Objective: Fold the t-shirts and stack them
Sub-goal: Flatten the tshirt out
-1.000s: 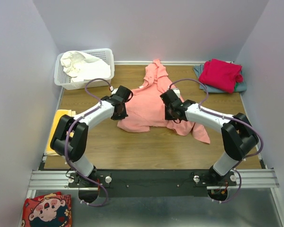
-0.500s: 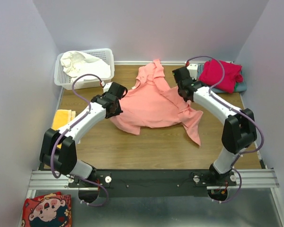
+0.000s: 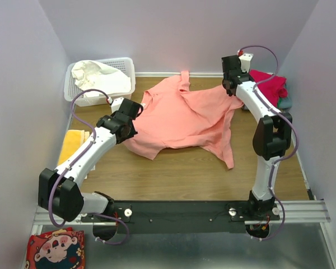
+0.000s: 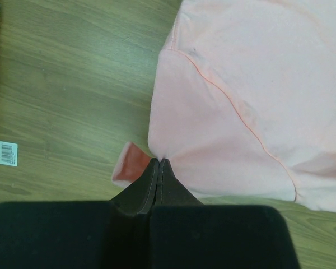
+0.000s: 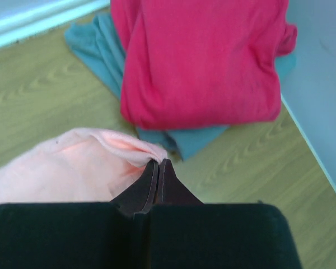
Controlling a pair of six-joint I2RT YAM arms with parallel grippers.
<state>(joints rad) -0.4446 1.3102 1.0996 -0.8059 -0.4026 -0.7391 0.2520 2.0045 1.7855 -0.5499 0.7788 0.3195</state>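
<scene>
Salmon-pink t-shirt point(image 3: 182, 117) hangs spread between two grippers. The left gripper point(image 4: 158, 162) pinches one edge and the right gripper point(image 5: 158, 162) another. Just beyond the right gripper, a crimson t-shirt point(image 5: 201, 61) lies on a grey-blue t-shirt point(image 5: 92, 39).

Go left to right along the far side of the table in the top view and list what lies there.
white lattice basket holding the white shirt → salmon-pink shirt → crimson-red shirt
</scene>
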